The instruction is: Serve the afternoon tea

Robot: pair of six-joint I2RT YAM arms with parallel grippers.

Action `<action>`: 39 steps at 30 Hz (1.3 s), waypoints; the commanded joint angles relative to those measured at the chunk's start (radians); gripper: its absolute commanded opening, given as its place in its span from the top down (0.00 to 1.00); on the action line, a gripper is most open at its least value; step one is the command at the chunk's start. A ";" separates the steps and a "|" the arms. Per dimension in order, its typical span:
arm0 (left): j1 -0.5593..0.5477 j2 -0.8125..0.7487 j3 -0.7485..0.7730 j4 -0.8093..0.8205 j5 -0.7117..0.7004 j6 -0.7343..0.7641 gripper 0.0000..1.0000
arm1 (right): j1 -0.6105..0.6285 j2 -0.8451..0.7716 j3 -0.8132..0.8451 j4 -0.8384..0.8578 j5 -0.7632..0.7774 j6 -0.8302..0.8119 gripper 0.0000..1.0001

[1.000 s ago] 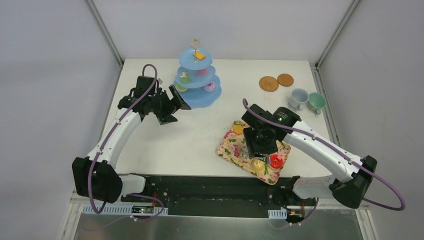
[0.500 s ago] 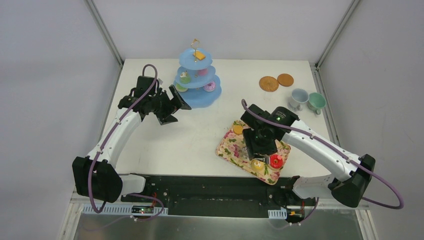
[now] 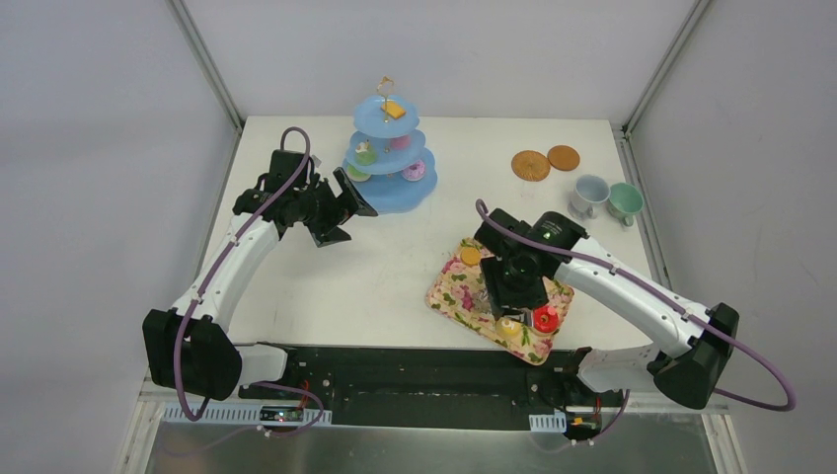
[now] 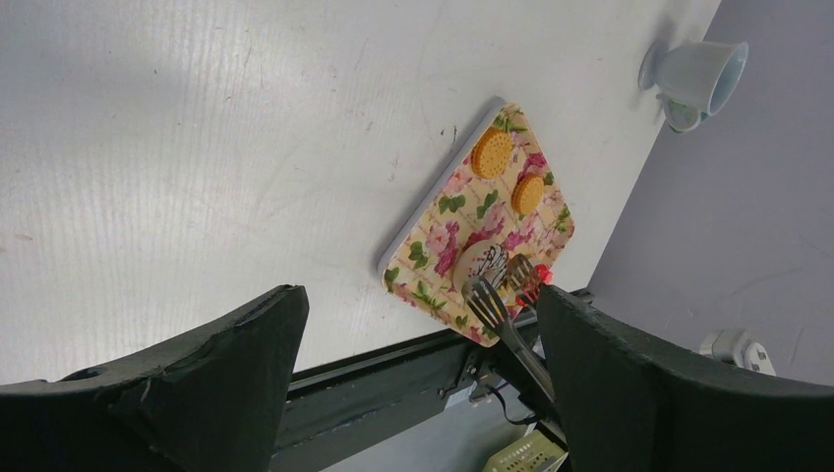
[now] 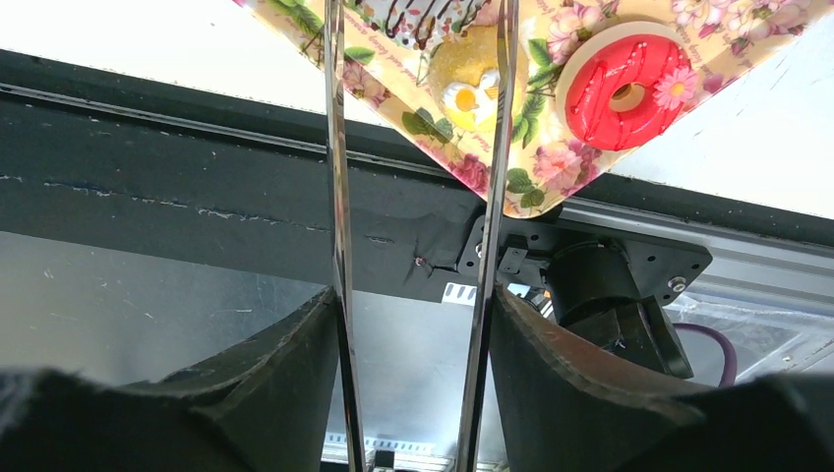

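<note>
White worktop [image 3: 395, 281] carries everything, with the two arms bolted at its near edge. The left arm [image 3: 232, 262] reaches towards the far left. The right arm [image 3: 632, 291] bends in over the near right.

A blue three-tier stand [image 3: 395, 202] rises at the far centre. The left gripper [image 3: 345, 215] hangs just beside it, released, its fingers wide apart with nothing between them.

A flowered tray [image 3: 449, 291] lies near the front edge, set at an angle. The right gripper [image 5: 413, 295] points down over it, clenched on a pair of thin metal tongs [image 5: 337, 147].

The two tong blades run either side of a yellow sweet [image 5: 470, 74] at the tray's near end. Whether they touch it cannot be told, and their tips are cut off in the right wrist view.

A pale blue cup [image 3: 590, 194] and a green cup [image 3: 625, 200] stand side by side at the far right. Two brown woven coasters [image 3: 531, 165] lie just behind them.

The sweets are split between two places:
- On the tray, a red iced donut [image 5: 625, 79] sits just beside the yellow sweet, near the corner.
- Also on the tray, a white piece with chocolate drizzle [image 4: 482, 261] lies next to them, and two orange biscuits [image 4: 491, 152] lie at the far end.
- On the stand, a yellow piece [image 3: 395, 110] is on the top tier.
- A green sweet [image 3: 365, 153] and a pink one [image 3: 400, 144] are on the middle tier.
- A pink donut [image 3: 415, 171] is on the bottom tier.
</note>
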 commanded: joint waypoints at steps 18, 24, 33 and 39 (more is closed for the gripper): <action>-0.014 -0.051 -0.019 -0.016 -0.007 -0.003 0.09 | 0.022 -0.009 0.116 -0.050 0.062 0.041 0.64; -0.014 -0.069 -0.030 -0.025 -0.012 0.001 0.09 | 0.007 0.029 0.213 0.031 0.158 -0.010 0.67; -0.014 -0.109 -0.009 -0.082 -0.031 0.027 0.09 | -0.156 0.292 0.369 0.414 0.096 -0.192 0.70; -0.014 -0.140 0.022 -0.164 -0.075 0.070 0.09 | -0.249 0.485 0.498 0.508 0.002 -0.248 0.70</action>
